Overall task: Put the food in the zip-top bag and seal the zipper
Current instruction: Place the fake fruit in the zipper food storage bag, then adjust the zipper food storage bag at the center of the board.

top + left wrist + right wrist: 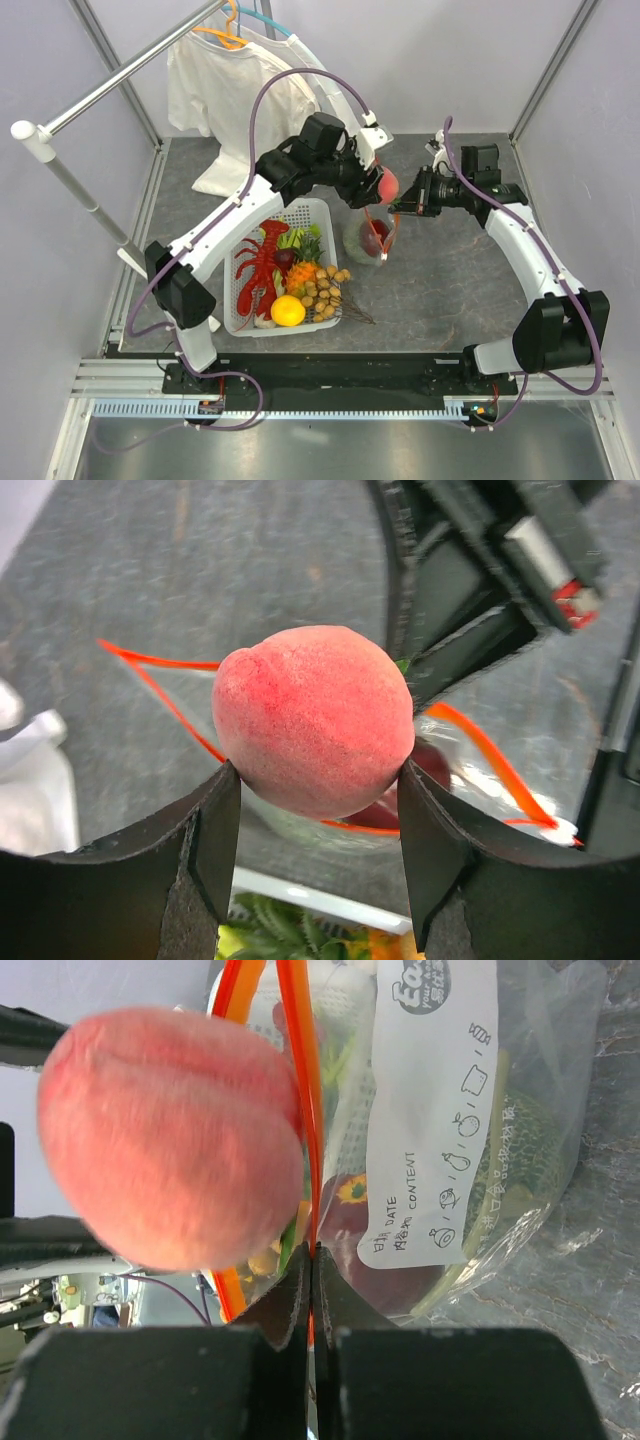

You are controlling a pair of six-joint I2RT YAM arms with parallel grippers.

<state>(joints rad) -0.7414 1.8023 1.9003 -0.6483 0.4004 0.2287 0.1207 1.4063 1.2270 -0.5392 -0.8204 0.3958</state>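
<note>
The grey, stone-mottled worktop [450,290] carries a white slatted plastic basket [310,204] heaped with toy produce. Just right of it sits the zip-top bag [560,1060], clear and crinkly, with a white printed label. Inside lie a round, pale-green netted melon [530,1150] and a glossy dark red piece [370,1260]. The left gripper [318,780] clasps a fuzzy, matte pink-red peach [312,720] between its black fingers, off the worktop at the bag's open mouth; whether it has passed the rim I cannot tell. The thin red-orange zipper [300,1060] is pinched at the mouth edge by the right gripper [312,1260], fingers pressed tight together.
</note>
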